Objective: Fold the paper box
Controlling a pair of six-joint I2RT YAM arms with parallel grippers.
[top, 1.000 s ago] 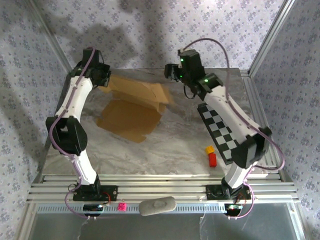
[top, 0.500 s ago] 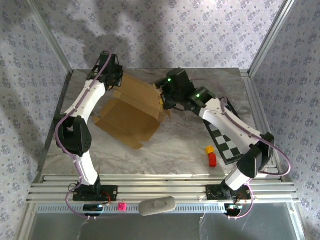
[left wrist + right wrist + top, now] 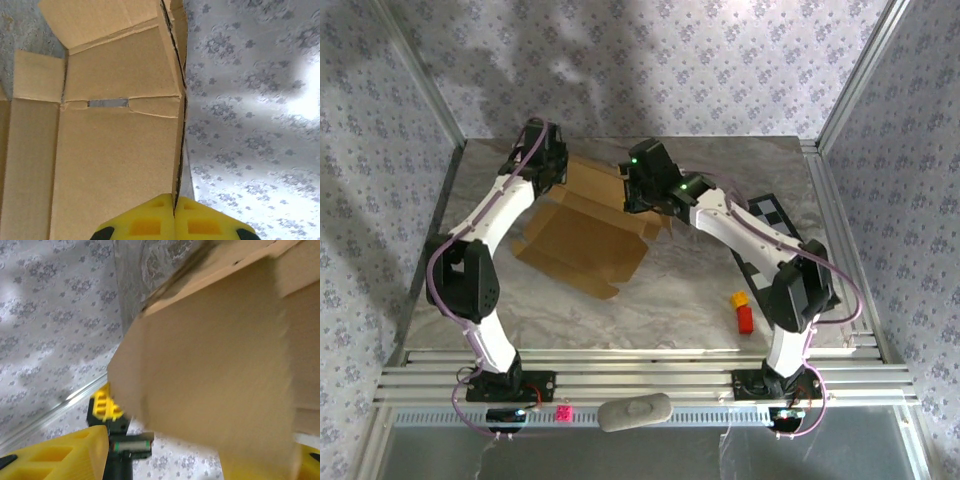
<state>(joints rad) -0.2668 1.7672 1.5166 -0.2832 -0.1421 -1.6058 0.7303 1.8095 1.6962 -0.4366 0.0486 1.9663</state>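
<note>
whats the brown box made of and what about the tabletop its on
The paper box: corrugated cardboard, matte brown, its cut edge looking layered, with pressed fold lines. The table: grey-white veining like marble, possibly stone or a printed laminate; unclear which.

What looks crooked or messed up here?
The paper box sits crooked on the table, only half folded, one edge pinched in the left tool. The crease beside its slot looks wrinkled. Nothing spilled.
</note>
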